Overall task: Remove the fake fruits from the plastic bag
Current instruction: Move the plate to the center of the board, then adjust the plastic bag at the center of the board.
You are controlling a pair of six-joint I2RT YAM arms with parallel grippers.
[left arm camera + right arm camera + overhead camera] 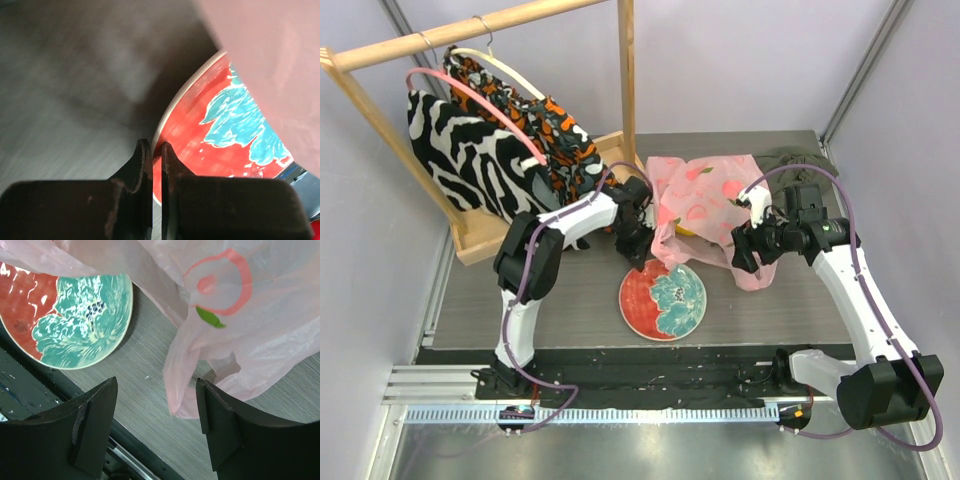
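The pink plastic bag [705,200], printed with peaches, lies crumpled behind the red-and-teal plate [663,302]. The fake fruits are hidden inside it; only a yellow patch [684,230] shows at its lower edge. My left gripper [636,258] is shut on the plate's far-left rim [165,125], beside the bag [270,50]. My right gripper [748,262] is open at the bag's right front corner. In the right wrist view a hanging fold of the bag [185,385] dangles between my open right gripper's [156,385] fingers, touching neither.
A wooden clothes rack [470,35] with a zebra-print garment [470,165] and an orange patterned garment [545,125] stands at the back left. An olive-green cloth [798,160] lies behind the bag at the right. The plate [75,325] sits near the table's front edge.
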